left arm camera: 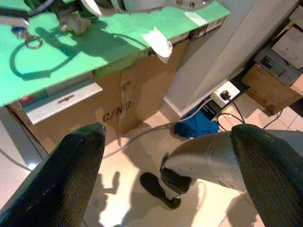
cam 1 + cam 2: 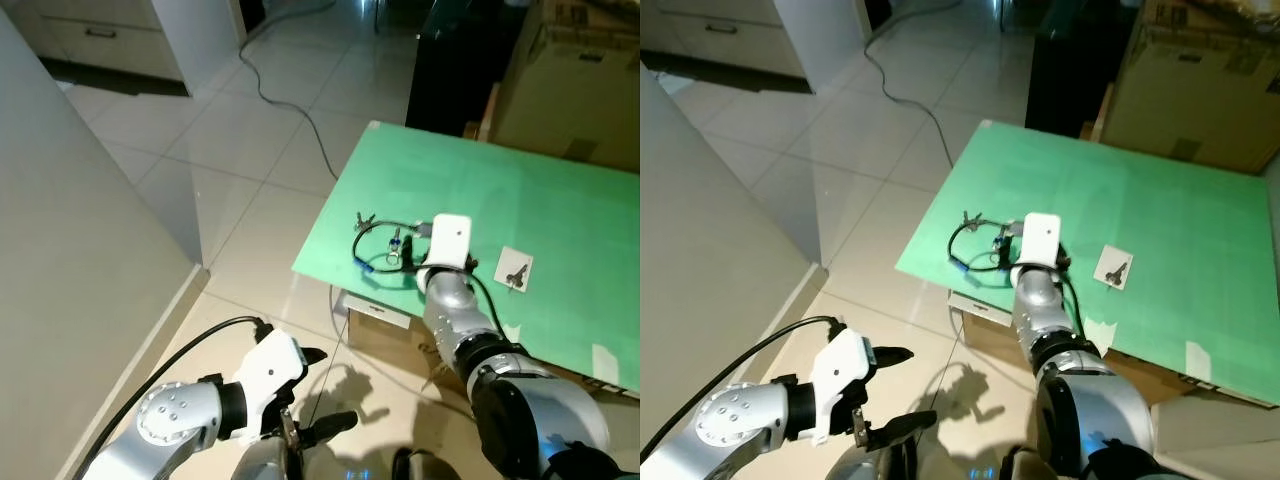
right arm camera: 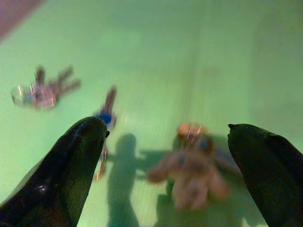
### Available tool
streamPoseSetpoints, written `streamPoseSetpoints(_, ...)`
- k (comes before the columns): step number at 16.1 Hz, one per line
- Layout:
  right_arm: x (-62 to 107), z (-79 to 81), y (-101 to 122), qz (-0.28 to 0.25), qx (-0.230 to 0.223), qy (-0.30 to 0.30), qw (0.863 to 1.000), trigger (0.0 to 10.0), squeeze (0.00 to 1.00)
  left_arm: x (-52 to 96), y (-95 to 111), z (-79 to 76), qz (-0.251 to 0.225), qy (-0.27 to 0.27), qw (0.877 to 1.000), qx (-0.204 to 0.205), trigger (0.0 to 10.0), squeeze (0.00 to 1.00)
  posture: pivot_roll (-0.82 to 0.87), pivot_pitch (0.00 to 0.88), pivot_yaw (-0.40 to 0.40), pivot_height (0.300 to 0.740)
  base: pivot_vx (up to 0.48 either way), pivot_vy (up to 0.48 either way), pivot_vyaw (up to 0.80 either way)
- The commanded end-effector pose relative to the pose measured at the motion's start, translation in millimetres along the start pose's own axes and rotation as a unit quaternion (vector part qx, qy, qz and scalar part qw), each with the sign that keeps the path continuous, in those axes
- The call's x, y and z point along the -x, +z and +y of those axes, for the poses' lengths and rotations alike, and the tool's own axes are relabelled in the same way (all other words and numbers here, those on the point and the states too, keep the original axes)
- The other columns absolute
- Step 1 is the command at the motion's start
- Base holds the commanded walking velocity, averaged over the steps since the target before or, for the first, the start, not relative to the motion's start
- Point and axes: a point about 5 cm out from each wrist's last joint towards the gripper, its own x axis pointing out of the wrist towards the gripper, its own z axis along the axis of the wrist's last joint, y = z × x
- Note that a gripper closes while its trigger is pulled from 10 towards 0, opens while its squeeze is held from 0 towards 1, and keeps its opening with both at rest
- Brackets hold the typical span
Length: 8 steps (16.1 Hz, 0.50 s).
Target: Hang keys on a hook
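Nearest, low on the left, left claw (image 2: 318, 390) hangs spread over the floor tiles (image 2: 250, 140); right claw (image 3: 165, 165) is spread above the green table (image 2: 560, 220), over the keys (image 3: 42, 92) and a small plush charm (image 3: 191, 172) near its left edge

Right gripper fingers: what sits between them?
In the right wrist view, a small tan charm on bare green board lies between the open right gripper's fingers. The keys lie off beyond one finger.
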Motion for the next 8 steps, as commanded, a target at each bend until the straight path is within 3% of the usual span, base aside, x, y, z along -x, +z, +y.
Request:
streamPoseSetpoints(1, 2.6, 3.1, -9.9, 0.021, 0.011, 0.003, 1.000, 10.0, 0.00, 3.9, 0.2, -1.8, 0.004, 0.004, 1.000, 0.002, 10.0, 0.00, 0.21, 0.286, 0.115, 0.740, 0.000, 0.000, 0.00)
streamPoseSetpoints(5, 5.1, -13.1, -25.4, 0.046, 0.033, -0.036, 0.998, 10.0, 0.00, 11.0, -2.1, -4.7, 0.011, 0.011, 1.000, 0.020, 10.0, 0.00, 0.22, 0.309, 0.127, 0.740, 0.000, 0.000, 0.00)
streamPoseSetpoints(8, 6.1, -15.9, -31.1, 0.063, 0.019, -0.037, 0.997, 10.0, 0.00, 11.6, -2.0, -4.3, 0.012, 0.014, 1.000, 0.023, 10.0, 0.00, 0.22, 0.312, 0.129, 0.740, 0.000, 0.000, 0.00)
